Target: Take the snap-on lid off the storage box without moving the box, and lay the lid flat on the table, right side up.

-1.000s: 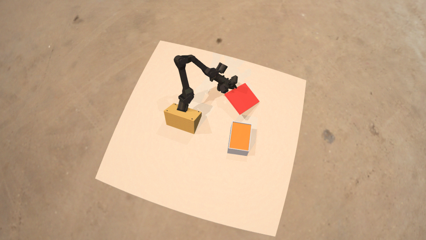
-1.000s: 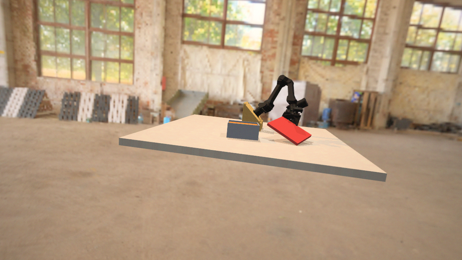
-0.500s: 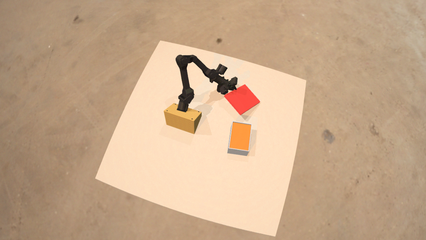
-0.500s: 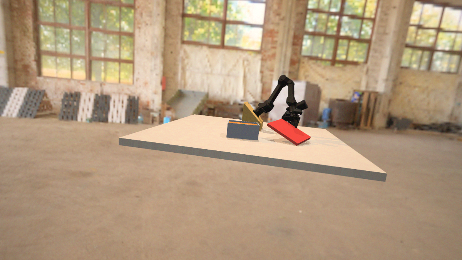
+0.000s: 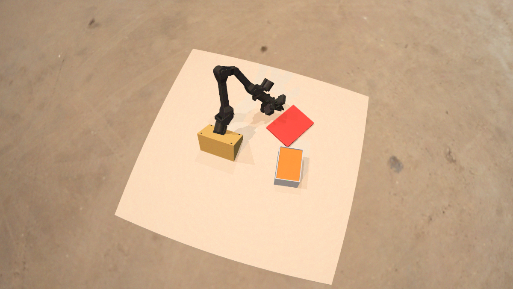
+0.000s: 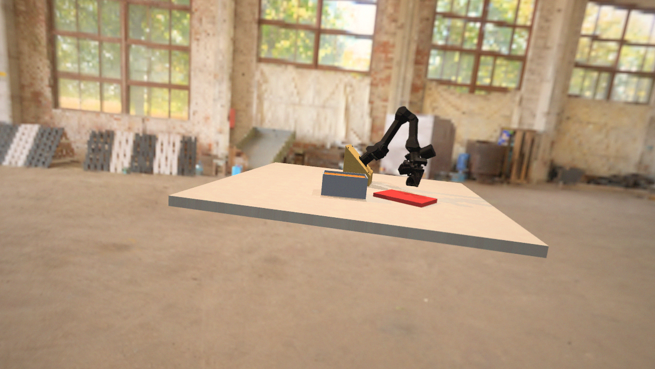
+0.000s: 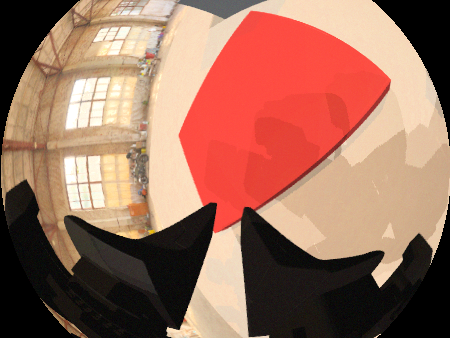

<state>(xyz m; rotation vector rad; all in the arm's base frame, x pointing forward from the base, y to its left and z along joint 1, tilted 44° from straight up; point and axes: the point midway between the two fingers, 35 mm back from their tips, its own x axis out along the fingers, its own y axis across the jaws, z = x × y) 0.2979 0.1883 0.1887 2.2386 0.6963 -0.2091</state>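
The red lid [image 5: 291,125] [image 6: 405,198] [image 7: 270,70] lies flat on the table, smooth face up, beyond one end of the storage box in the top view. One corner is near the box, with no overlap. The grey box [image 5: 287,183] [image 6: 343,186] [image 7: 225,8] stands upright without its lid, an orange surface showing inside its rim. My gripper [image 5: 282,107] [image 6: 414,184] [image 7: 229,210] is slightly open, with a narrow gap between its fingertips. It hangs above the lid's far edge, near one corner, and holds nothing.
The tan mounting block [image 5: 217,145] [image 6: 353,161] carries the arm's base, to the left of the box and lid in the top view. The pale table [image 5: 201,215] [image 6: 274,201] has open edges all round, and the lid lies inside them.
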